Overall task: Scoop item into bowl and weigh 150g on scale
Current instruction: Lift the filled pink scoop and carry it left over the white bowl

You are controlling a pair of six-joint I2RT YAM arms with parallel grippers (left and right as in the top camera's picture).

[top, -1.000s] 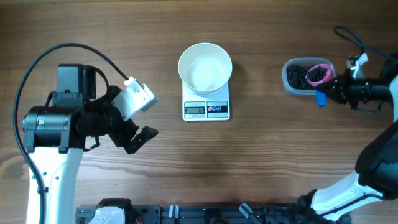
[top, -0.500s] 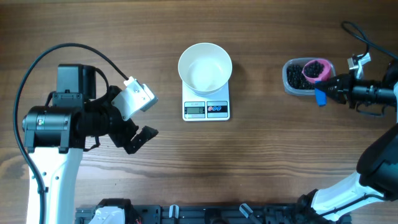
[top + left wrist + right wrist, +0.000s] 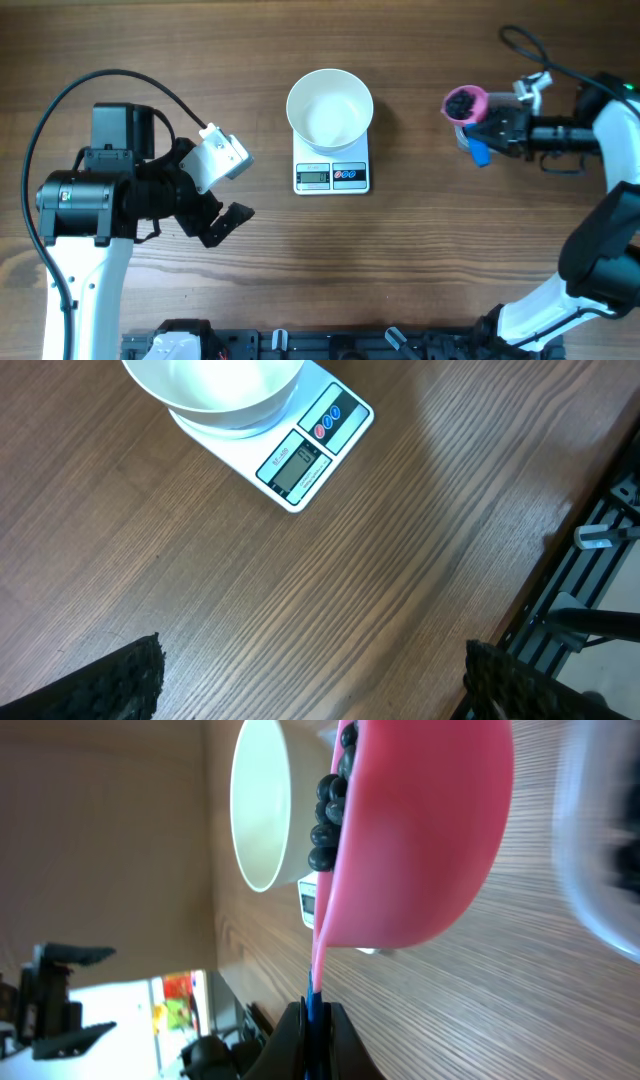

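Note:
The white bowl (image 3: pixel 330 108) stands empty on the white scale (image 3: pixel 332 174) at the table's middle. To its right my right gripper (image 3: pixel 492 131) is shut on the blue handle (image 3: pixel 314 1005) of a pink scoop (image 3: pixel 466 102), held level above the table. The scoop (image 3: pixel 420 840) carries a small load of the item (image 3: pixel 330 805), black beads, and the bowl (image 3: pixel 262 810) lies beyond it. At the left my left gripper (image 3: pixel 224 224) hovers open over bare wood. Its fingertips (image 3: pixel 135 680) frame empty table, with the scale (image 3: pixel 300 455) ahead.
A clear plastic tub (image 3: pixel 600 850) shows blurred at the right edge of the right wrist view, mostly hidden under the scoop and gripper from overhead. A black cable (image 3: pixel 530 50) loops behind the right arm. A black rail (image 3: pixel 340 345) runs along the front edge.
My right gripper has lifted the loaded pink scoop out of the tub and carried it left toward the bowl. The left arm has stayed still.

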